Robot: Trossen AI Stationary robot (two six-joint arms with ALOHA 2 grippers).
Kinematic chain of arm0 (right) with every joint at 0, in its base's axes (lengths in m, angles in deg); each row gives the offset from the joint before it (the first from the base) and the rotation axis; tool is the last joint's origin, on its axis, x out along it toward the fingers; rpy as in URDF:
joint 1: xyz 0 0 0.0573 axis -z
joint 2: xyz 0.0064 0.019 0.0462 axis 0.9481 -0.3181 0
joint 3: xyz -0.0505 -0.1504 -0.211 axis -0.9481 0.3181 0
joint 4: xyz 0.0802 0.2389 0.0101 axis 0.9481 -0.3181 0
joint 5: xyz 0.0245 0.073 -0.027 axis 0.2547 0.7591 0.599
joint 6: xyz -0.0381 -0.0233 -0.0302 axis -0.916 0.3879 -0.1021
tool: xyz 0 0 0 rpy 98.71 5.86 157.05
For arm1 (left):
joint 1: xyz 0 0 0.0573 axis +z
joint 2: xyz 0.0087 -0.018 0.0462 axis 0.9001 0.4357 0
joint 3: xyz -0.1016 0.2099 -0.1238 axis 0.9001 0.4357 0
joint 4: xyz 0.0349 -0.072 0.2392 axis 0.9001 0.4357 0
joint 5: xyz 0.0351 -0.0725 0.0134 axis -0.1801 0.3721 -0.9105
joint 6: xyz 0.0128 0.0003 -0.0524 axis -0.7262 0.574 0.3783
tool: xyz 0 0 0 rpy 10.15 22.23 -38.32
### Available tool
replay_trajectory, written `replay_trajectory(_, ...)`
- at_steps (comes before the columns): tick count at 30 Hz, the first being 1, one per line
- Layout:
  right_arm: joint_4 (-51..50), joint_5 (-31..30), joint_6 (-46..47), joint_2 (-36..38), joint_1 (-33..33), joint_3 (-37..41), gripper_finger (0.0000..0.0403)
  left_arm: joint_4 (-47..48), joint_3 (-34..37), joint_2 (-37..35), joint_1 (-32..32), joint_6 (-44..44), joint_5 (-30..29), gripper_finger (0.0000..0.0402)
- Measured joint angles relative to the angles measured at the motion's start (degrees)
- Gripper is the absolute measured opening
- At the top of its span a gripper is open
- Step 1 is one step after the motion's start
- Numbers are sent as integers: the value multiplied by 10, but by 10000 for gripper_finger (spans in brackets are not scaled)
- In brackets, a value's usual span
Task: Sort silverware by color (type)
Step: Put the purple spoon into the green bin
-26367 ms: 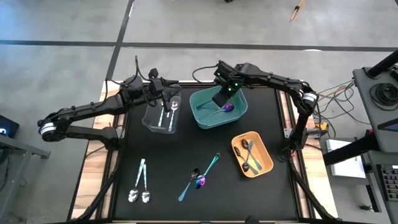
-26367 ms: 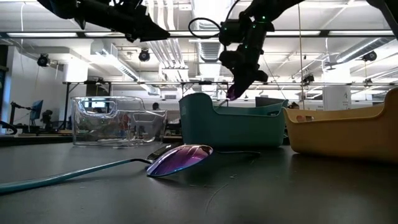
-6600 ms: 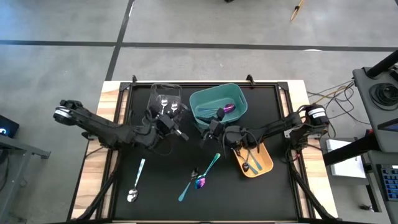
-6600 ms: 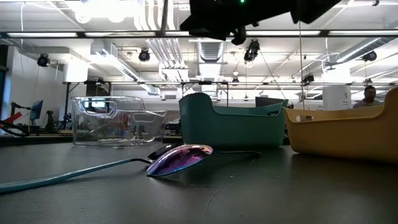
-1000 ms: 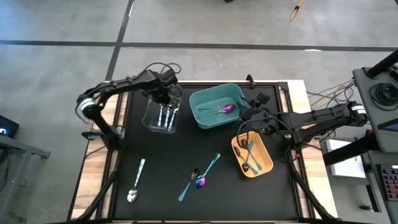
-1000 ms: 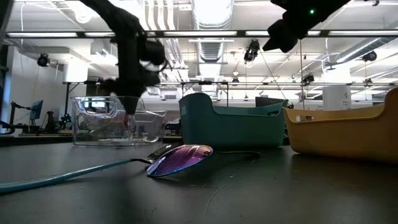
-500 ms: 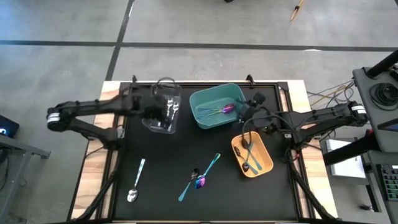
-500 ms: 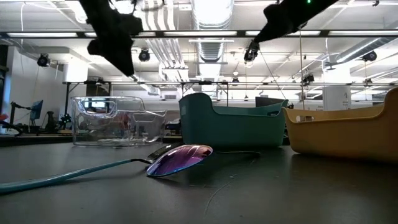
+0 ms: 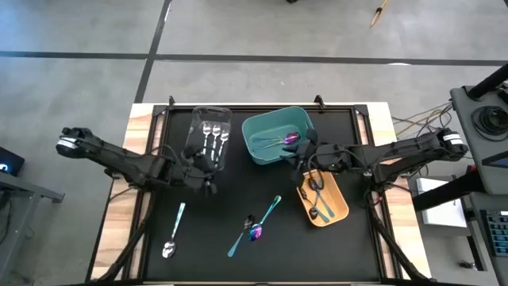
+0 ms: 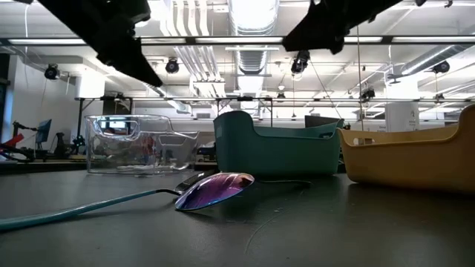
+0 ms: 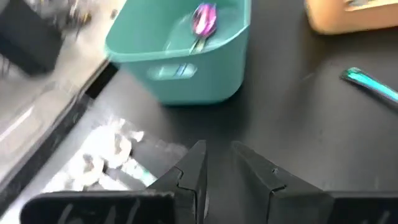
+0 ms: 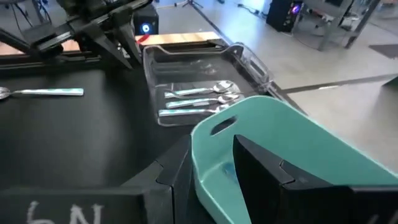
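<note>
Three silver spoons (image 9: 213, 135) lie in the clear bin (image 9: 193, 157). An iridescent purple spoon (image 9: 290, 138) lies in the teal bin (image 9: 262, 152), and dark spoons (image 9: 317, 195) lie in the orange bin (image 9: 340, 208). On the mat lie a silver spoon with a teal handle (image 9: 173, 233), a purple spoon (image 9: 255, 232) and a teal-handled piece (image 9: 271, 208). My left gripper (image 9: 209, 184) hangs over the mat just near of the clear bin, open by a narrow gap (image 11: 219, 163), with nothing between its fingers. My right gripper (image 9: 295, 156) is open and empty (image 12: 211, 165), over the teal bin's near right corner.
The clear and teal bins stand side by side at the far edge of the black mat (image 9: 357, 246), and the orange bin stands nearer, at the right. The purple spoon (image 10: 215, 189) lies close to the low camera. Bare mat lies between the loose pieces and the near edge. Wooden table strips (image 9: 119, 230) flank the mat.
My left gripper has swung from over the clear bin toward the table's near edge, turning as it went, and now hangs over the mat just near of the bin. My right gripper has rolled and shifted slightly left toward the teal bin.
</note>
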Motion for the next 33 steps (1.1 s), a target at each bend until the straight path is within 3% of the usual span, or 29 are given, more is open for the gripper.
replay_trajectory(7,10,16,-5,-87,0,-83,109,-156,37,-18,12,-216,6,46)
replay_trajectory(13,-84,27,-29,-175,0,-213,109,-207,44,-88,59,-348,109,38)
replay_trajectory(24,-287,39,10,-287,0,-373,109,-209,67,-268,148,-378,185,38)
replay_trajectory(33,-398,153,-24,-325,-6,-395,109,-206,124,-348,148,-427,181,38)
